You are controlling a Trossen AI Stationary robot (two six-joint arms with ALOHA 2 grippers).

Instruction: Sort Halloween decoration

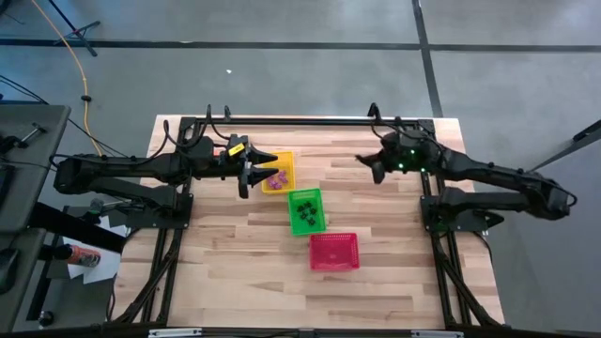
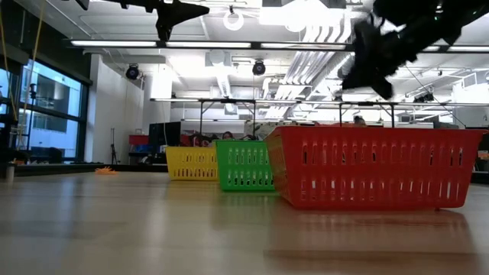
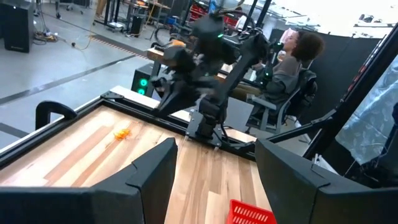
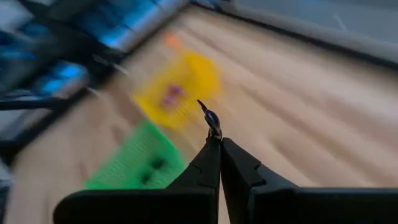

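High view: three small plastic mesh baskets run in a slanted row down the middle of the pale wood-plank table (image 1: 394, 282). The yellow basket (image 1: 282, 165) holds a few tiny purple trinkets (image 1: 277, 177), the green basket (image 1: 306, 210) holds tiny black trinkets (image 1: 302, 218), and the red basket (image 1: 334, 252) shows only its own mesh floor. The left gripper (image 1: 267, 166) hangs at the yellow basket's near edge with its two dark fingers spread wide; nothing sits between them. The right gripper (image 1: 362, 160) hangs above bare planks, well apart from the baskets. From its wrist camera, the right gripper's (image 4: 217, 142) fingers are pressed tight together, pinching a tiny black trinket (image 4: 211, 117) with a thin pointed tip that sticks out past them. A small orange trinket (image 3: 122, 133) lies loose on the wood toward the table's far edge. Level with the tabletop, the baskets' slotted walls line up, red (image 2: 374, 168) closest, green (image 2: 244, 164) and yellow (image 2: 191, 162) behind. A person sits in a chair beyond the table.
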